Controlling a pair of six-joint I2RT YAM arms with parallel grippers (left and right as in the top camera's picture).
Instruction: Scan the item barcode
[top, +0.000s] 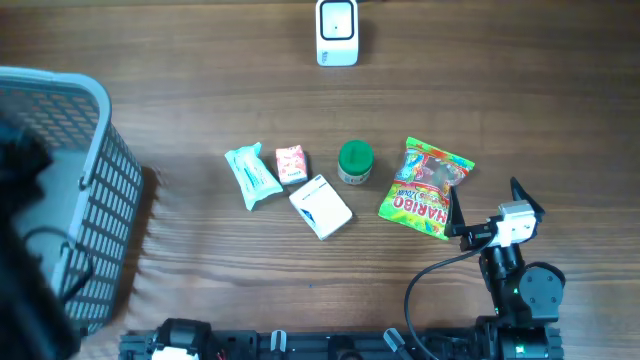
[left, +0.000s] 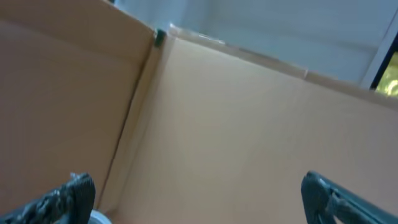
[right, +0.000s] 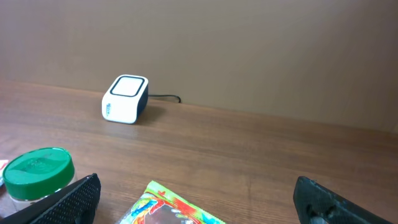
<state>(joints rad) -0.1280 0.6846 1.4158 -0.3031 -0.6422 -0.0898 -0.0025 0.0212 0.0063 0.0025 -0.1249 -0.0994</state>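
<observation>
Right end effector (right: 198, 202): jaws spread wide, nothing between them, hanging low over the near right of the brown wood-grain surface (top: 200, 80). Left end effector (left: 202, 202): jaws also wide and empty; its camera shows only plain tan panels, so I cannot place it against the goods. Just ahead of the right jaws lies the bright multicoloured Haribo sweets bag (top: 425, 187), flat, with its near edge beside the left fingertip. Left of the bag stands the small clear jar with a green screw lid (top: 355, 161), upright and apart from it. Further left are a white rectangular carton (top: 321, 206) lying askew, a small pink-and-white packet (top: 290, 164) near its upper corner, and a pale teal soft wrapper pack (top: 251, 176) beside the packet. The white cube-shaped barcode scanner with a dark base (top: 337, 32) sits at the far edge, well apart from all of them, its cable trailing behind. A grey plastic mesh basket (top: 110, 190) stands at far left. Count: five items, one scanner, one basket. My read on progress: nothing is lifted, nothing is presented to the scanner, and no barcode is visible to me. Pick, carry, orient and scan are all left.
</observation>
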